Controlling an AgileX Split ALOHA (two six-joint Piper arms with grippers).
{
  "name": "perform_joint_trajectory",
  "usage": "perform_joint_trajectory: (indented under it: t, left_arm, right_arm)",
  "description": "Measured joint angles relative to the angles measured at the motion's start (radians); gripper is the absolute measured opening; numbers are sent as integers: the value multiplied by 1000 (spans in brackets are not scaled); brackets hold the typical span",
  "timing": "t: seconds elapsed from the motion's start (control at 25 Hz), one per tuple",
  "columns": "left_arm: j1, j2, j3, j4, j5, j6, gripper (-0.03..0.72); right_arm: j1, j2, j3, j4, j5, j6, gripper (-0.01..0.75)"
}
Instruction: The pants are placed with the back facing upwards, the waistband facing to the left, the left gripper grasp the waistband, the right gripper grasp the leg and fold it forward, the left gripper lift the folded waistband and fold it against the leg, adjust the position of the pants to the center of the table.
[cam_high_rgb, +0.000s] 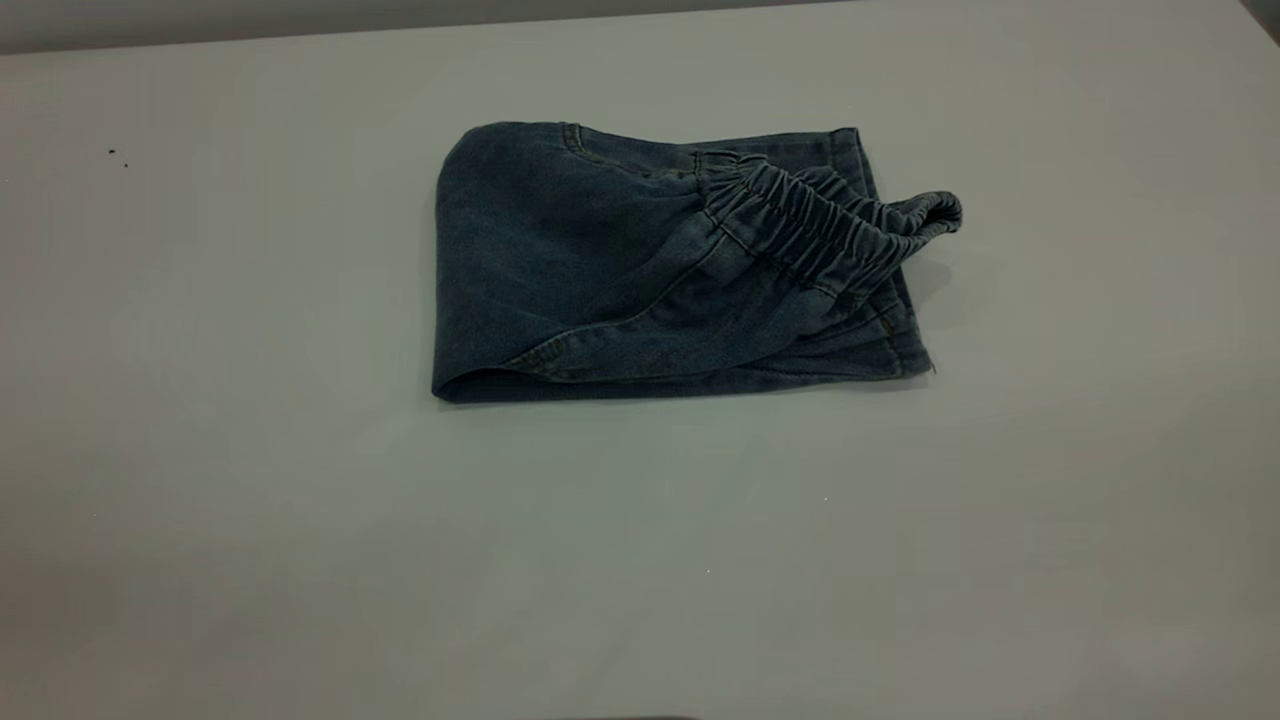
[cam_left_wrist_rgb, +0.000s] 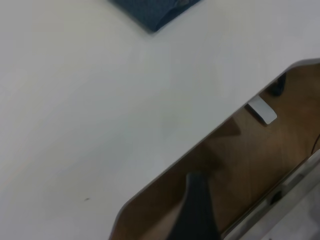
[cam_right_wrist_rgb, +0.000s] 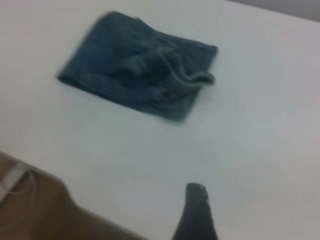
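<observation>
The pants (cam_high_rgb: 600, 270) lie folded into a compact denim bundle on the table (cam_high_rgb: 250, 500), a little behind its middle. The ruffled waistband (cam_high_rgb: 830, 225) lies on top at the bundle's right side, one end curling up past the edge. Under it the leg (cam_high_rgb: 905, 345) shows only as stacked hem layers along the right edge. Neither gripper appears in the exterior view. The left gripper (cam_left_wrist_rgb: 197, 210) shows as a dark tip over the table's edge, far from a corner of the pants (cam_left_wrist_rgb: 155, 12). The right gripper (cam_right_wrist_rgb: 196, 210) hovers above bare table, well away from the pants (cam_right_wrist_rgb: 135, 65).
In the left wrist view the table's edge (cam_left_wrist_rgb: 200, 145) runs diagonally, with brown floor beyond and a small white object (cam_left_wrist_rgb: 262, 110) lying on it. A table edge and floor also show in the right wrist view (cam_right_wrist_rgb: 30, 200). Two tiny dark specks (cam_high_rgb: 118, 157) sit far left.
</observation>
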Motion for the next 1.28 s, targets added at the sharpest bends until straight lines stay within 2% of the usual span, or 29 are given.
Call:
perform_joint_trajectory:
  t: [0.2, 1.28]
  left_arm:
    - [0, 0, 13, 0, -3, 0, 553]
    - [0, 0, 54, -2, -44, 6, 553]
  right_arm:
    - [0, 0, 76, -7, -29, 0, 483]
    - [0, 0, 77, -6, -39, 1, 482]
